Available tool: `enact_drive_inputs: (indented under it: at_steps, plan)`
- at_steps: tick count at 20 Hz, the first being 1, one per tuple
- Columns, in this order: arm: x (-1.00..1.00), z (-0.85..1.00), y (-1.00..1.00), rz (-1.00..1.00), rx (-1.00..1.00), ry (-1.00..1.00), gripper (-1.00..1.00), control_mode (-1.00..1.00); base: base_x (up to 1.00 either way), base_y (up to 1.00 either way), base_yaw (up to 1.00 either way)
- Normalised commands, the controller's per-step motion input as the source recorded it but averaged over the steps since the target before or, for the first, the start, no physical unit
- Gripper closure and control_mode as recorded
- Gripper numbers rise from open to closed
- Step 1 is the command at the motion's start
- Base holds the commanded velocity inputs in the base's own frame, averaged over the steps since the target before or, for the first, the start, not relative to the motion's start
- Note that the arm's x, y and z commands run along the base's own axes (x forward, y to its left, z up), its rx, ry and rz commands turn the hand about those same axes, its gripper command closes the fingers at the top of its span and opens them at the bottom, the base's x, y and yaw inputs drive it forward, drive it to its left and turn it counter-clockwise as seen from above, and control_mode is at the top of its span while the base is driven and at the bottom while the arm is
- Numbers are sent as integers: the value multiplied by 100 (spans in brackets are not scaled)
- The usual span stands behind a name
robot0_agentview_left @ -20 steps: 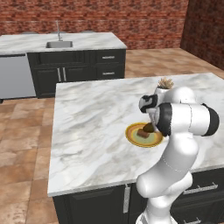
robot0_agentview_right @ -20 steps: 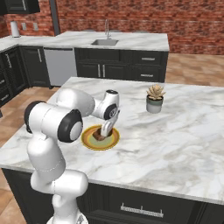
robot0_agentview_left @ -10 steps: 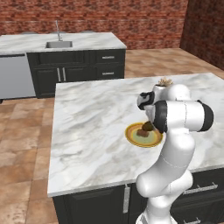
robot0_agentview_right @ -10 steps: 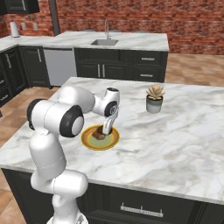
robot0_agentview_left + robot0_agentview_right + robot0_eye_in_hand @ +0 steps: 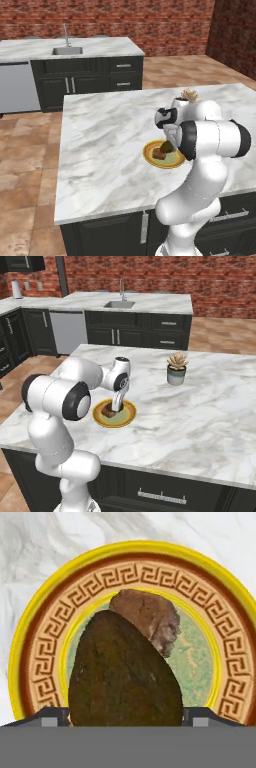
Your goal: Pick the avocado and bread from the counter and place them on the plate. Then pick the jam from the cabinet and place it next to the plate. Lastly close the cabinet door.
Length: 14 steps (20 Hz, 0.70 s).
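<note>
I had the gripper (image 5: 125,714) low over the plate (image 5: 35,657), which sat on the counter (image 5: 200,406) toward its near edge; in the hand view the avocado (image 5: 122,677) lay right between the two fingertips (image 5: 52,716), one tip showing at each flank of it, set about as wide as the fruit; I could not tell whether they pressed it or stood just clear. The bread (image 5: 150,619) lay on the plate's green centre just beyond the avocado, the two seemingly touching, the avocado covering part of it.

From the right base view I saw the hand (image 5: 116,402) pointing straight down onto the plate (image 5: 127,416), with the bread (image 5: 106,413) a brown lump to its left; from the left base view the plate (image 5: 150,150) sat partly behind my forearm, the bread (image 5: 159,154) on it; a potted plant (image 5: 176,368) stood well apart at the far right of the counter.
</note>
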Motion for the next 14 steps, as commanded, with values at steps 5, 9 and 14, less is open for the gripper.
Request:
enact_drive_inputs:
  at_steps: [5, 9, 14]
  plan:
    - [-61, -1, 0, 7, 0, -17, -100, -100, 0, 0, 0]
    - [-36, -1, 0, 11, 0, -19, -100, -100, 0, 0, 0]
    - [-7, 0, 0, 11, 0, -24, -100, -100, 0, 0, 0]
